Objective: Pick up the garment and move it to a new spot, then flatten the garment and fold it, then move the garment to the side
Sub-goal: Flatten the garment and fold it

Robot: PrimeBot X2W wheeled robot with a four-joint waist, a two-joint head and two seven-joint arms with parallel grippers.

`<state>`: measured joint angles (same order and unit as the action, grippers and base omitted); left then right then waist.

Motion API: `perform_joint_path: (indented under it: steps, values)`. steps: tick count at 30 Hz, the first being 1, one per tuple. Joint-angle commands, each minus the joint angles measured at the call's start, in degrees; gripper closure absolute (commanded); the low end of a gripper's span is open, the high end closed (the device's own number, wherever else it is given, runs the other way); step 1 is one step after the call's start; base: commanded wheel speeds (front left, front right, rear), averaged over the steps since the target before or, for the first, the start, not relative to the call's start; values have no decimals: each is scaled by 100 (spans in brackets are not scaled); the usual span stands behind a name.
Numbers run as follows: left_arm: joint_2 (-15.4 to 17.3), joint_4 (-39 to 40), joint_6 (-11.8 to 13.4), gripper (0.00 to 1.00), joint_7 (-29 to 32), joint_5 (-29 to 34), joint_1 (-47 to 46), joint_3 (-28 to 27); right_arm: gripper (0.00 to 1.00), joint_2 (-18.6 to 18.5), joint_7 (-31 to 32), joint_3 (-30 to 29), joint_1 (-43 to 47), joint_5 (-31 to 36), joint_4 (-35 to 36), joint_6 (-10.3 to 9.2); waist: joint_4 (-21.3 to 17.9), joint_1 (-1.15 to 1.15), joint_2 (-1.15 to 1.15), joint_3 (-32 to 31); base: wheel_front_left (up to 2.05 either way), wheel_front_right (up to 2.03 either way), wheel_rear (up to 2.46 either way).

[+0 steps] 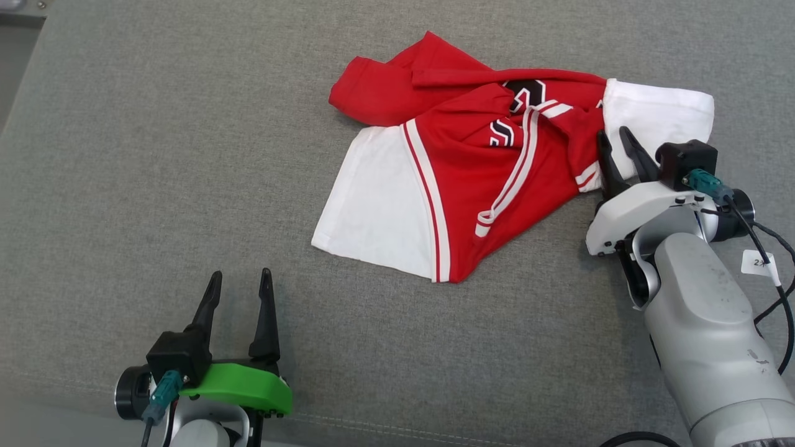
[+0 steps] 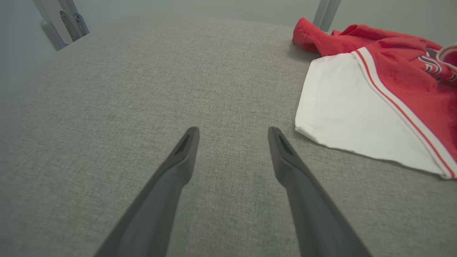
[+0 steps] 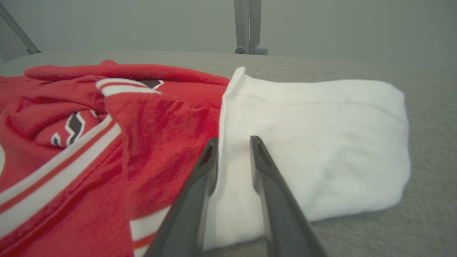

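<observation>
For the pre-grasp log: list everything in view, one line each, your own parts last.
garment: one, red with white sleeves and stripes, crumpled right of centre on the surface
surface: one, grey fabric, under everything
metal posts: several, grey, beyond the surface's edges
left hand: one, dark fingers wide apart, over bare surface, lower left
right hand: one, dark fingers narrowly apart, at the garment's right-end white sleeve

A red garment (image 1: 472,180) with white sleeves (image 1: 372,198), striped trim and black-and-white lettering is seen crumpled and unfolded on a grey cloth surface (image 1: 155,155), toward one o'clock from its middle. One sleeve is spread at seven o'clock, the other at three o'clock.
</observation>
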<state>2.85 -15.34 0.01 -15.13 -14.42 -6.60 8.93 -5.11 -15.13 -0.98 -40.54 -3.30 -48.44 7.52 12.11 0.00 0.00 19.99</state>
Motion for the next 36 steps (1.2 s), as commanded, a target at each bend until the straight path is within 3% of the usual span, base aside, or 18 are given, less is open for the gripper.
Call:
perform_joint_path:
  steps: [1, 3, 4, 6, 14, 23, 28, 31, 32, 33, 36]
  values:
    - [13, 5, 15, 0, 1, -24, -107, -5, 57, -10, -1, -33, 96, 31, 30, -7, -57, 0, 0, -16, 0, 0, 0]
    - [13, -20, 12, 0, 1, -26, -110, 1, 60, -3, -1, -94, 150, 54, 48, -7, -103, 0, 0, -25, 0, 0, 0]
    - [13, -41, 8, 0, 1, -24, -109, 2, 67, 1, -1, -118, 177, 58, 35, -7, -121, 0, 0, -30, 0, 0, 0]
    - [13, -59, 7, 0, 1, -27, -131, -6, 100, 1, -1, -156, 183, 88, 10, -7, -150, 0, 0, -34, 0, 0, 0]
    - [13, -55, -28, 0, 2, -45, -171, -24, 100, -121, -1, -315, -7, -19, 424, -7, -150, 0, 0, -8, 0, 0, 0]
    - [13, -84, -64, 0, 2, -115, -275, 198, 100, -1173, -1, -146, -1415, 409, 606, -7, 280, 0, 0, 217, 0, 0, 0]
    - [12, -132, -6, 0, 1, -201, -202, 319, 100, -1520, -1, -64, -2159, 566, 620, -9, 550, 0, 0, 286, 0, 0, 0]
    - [12, -167, 16, 0, 1, -230, -170, 369, 100, -1666, -1, -319, -2217, 712, 386, -9, 628, 0, 0, 294, 0, 0, 0]
    - [12, -188, 19, 0, 2, -246, -161, 382, 58, -1717, 39, -444, -2145, 808, 148, -9, 641, 0, 0, 276, 0, 0, 0]
    - [12, -211, 29, 0, 1, -251, -148, 397, 0, -1754, 52, -595, -2102, 906, -58, -9, 645, 0, 0, 252, 0, 0, 0]
    - [12, -233, 56, 0, 1, -278, -144, 432, 0, -1801, 52, -1034, -1960, 1219, -492, -9, 599, 0, 0, 148, 0, 0, 0]
